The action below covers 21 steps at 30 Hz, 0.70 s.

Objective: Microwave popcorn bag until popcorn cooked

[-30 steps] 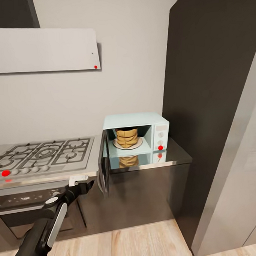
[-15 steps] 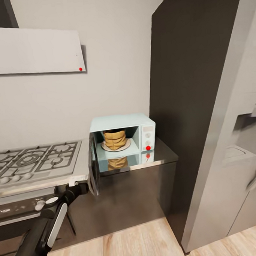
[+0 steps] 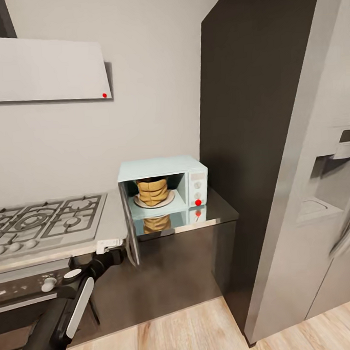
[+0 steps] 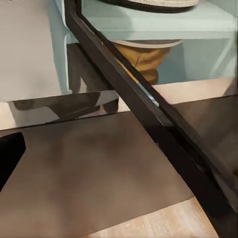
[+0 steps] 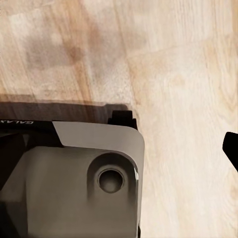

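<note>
1. Looking first at the biggest risk, we judge it lies in closing the microwave (image 3: 163, 188): its dark glass door (image 3: 130, 231) stands swung wide to the side of the box, and our left gripper (image 3: 117, 253) sits just beside the door's lower edge. A glancing push there could slide the small, light box along the glossy countertop (image 3: 218, 214) instead of turning the hinge.
2. Next, a door shut too hard could jolt the popcorn bag (image 3: 152, 191), which stands upright on the pale round plate (image 3: 166, 200) inside the microwave cavity; a tipped bag might spill.
3. Lastly, if the door does not latch, we expect heating will not start; the two knobs and red light sit on the microwave's right panel, far from our left gripper.
4. As for the claws, we cannot tell whether the left one is open or closed. The right wrist view looks down at pale wood floor (image 5: 173, 59) and a grey robot part.
5. On materials: the microwave is smooth pale blue; the countertop under it is dark and mirror-like, reflecting the bag; the bag is crumpled golden-brown paper with a rolled rim.
</note>
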Motion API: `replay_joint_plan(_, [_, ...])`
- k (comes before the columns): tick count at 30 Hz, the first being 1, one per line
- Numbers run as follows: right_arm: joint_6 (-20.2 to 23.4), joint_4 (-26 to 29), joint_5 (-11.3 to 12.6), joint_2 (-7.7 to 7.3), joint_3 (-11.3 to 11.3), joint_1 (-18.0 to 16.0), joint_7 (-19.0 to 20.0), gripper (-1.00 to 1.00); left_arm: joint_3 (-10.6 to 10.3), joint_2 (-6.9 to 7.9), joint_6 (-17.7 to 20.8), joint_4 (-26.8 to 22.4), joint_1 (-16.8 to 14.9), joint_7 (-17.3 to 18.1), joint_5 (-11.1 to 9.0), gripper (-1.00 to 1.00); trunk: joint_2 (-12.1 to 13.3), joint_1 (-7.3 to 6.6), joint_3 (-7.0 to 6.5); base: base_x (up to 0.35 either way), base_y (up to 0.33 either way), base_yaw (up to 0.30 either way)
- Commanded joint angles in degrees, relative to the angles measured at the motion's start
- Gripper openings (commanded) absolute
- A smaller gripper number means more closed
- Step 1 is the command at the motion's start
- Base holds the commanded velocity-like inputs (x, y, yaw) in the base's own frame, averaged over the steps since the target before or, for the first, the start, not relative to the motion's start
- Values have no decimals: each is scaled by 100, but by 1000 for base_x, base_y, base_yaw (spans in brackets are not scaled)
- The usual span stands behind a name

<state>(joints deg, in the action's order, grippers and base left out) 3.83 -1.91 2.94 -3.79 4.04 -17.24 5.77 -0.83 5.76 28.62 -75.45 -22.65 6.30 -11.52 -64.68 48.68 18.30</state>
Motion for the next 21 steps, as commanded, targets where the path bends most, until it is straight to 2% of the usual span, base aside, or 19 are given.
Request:
replay_joint_plan(1, [8, -10, 31, 0, 40, -7, 21, 100, -99, -1, 30, -10, -3, 2, -38, 100, -5, 0, 7, 0, 0, 0])
replay_joint_plan(4, [12, -10, 31, 1, 42, -7, 21, 100, -331, -4, 29, -13, -4, 2, -28, 100, -5, 0, 7, 0, 0, 0])
replay_joint_plan(6, [12, -9, 31, 1, 42, -7, 21, 100, -409, -4, 29, -18, -3, 9, -30, 100, -5, 0, 7, 0, 0, 0])
replay_joint_plan(11, [4, -11, 31, 1, 39, -7, 21, 100, -499, -141, 29, -22, -4, 13, -28, 100, -5, 0, 7, 0, 0, 0])
replay_joint_plan(15, [4, -11, 31, 6, 38, -7, 21, 100, -526, -189, 29, -23, -3, 11, -26, 100, -5, 0, 7, 0, 0, -26])
replay_joint_plan(19, [11, -11, 31, 6, 36, -7, -27, 100, -545, -213, 10, -23, -3, 11, -25, 100, -5, 0, 7, 0, 0, -197])
replay_joint_plan(21, [12, -11, 31, 10, 38, -7, -95, 100, -542, -212, -146, -23, -3, 10, -27, 100, -5, 0, 7, 0, 0, -234])
